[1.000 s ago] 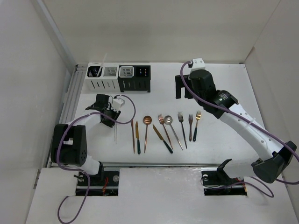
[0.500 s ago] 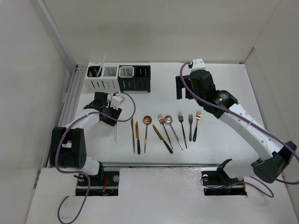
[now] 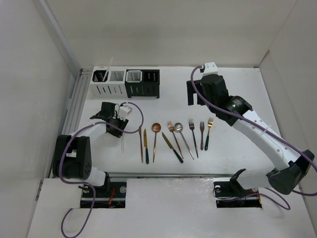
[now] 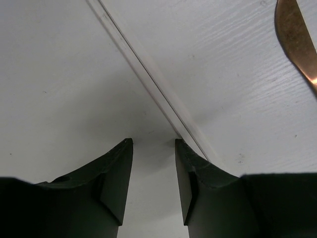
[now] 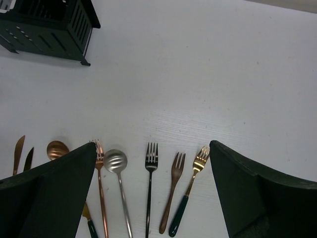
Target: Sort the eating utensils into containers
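- The chopstick [image 4: 148,84] lies flat on the table [image 3: 237,84], a thin pale stick just left of the row of utensils [image 3: 173,136]. In the left wrist view it runs on a slant from upper left down to the tip of the right-hand finger [image 4: 190,168].
- The left gripper [image 4: 153,144] hovers low over it with its fingers apart and nothing between them. The stick passes beside the gap, not through it, so closing here would likely miss it or pinch only its edge.
- To do the pick well, I judge the gripper should shift sideways until the stick sits mid-gap. It should then turn so the fingers cross the stick squarely and sink until the tips nearly meet the table before closing.
- A stick this slim and smooth will probably roll or skid, so a slow, gentle close is safer than a snap.
- A copper knife [image 4: 292,34] lies near on the right; the approach should keep off it.
- The white containers [image 3: 109,82] stand at the far left of the table, next to the black containers [image 3: 142,82]. A matching stick [image 3: 108,67] leans out of one white container, the likely home for this one.
- The right gripper [image 5: 152,146] hangs wide open, high above the forks, holding nothing.
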`<control>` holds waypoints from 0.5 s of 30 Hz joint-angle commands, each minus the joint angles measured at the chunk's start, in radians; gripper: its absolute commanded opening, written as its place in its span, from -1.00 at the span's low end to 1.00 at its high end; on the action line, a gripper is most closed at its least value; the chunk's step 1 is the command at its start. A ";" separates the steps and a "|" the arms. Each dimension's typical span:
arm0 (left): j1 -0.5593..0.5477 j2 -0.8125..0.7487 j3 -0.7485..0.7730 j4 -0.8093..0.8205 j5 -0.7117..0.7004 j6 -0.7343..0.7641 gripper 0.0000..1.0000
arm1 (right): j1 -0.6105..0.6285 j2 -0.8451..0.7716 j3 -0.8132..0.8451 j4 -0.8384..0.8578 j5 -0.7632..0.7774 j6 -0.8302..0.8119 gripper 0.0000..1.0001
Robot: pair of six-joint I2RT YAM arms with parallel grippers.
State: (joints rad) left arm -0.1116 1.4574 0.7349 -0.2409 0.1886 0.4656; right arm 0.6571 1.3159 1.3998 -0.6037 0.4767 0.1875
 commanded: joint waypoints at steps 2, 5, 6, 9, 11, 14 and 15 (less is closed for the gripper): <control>-0.002 0.000 -0.015 -0.006 0.014 -0.005 -0.25 | 0.010 -0.007 0.050 -0.010 0.026 -0.005 1.00; -0.002 -0.023 0.018 -0.038 0.035 -0.015 -0.25 | 0.010 -0.007 0.050 -0.010 0.026 -0.005 1.00; 0.007 -0.032 0.040 -0.038 0.058 -0.015 -0.22 | 0.010 -0.007 0.050 -0.010 0.026 -0.005 1.00; 0.007 -0.045 0.072 -0.061 0.087 -0.027 -0.20 | 0.010 -0.007 0.050 -0.010 0.026 -0.005 1.00; 0.007 -0.045 0.092 -0.070 0.098 -0.039 -0.17 | 0.010 -0.007 0.050 -0.010 0.026 -0.005 1.00; -0.002 -0.045 0.092 -0.070 0.098 -0.039 -0.17 | 0.010 -0.007 0.050 -0.010 0.026 -0.005 1.00; -0.002 -0.045 0.092 -0.070 0.098 -0.039 -0.17 | 0.010 -0.017 0.050 -0.010 0.026 -0.005 1.00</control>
State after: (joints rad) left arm -0.1104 1.4540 0.7963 -0.2832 0.2558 0.4397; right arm 0.6571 1.3159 1.4002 -0.6212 0.4831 0.1875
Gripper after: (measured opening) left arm 0.415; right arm 0.999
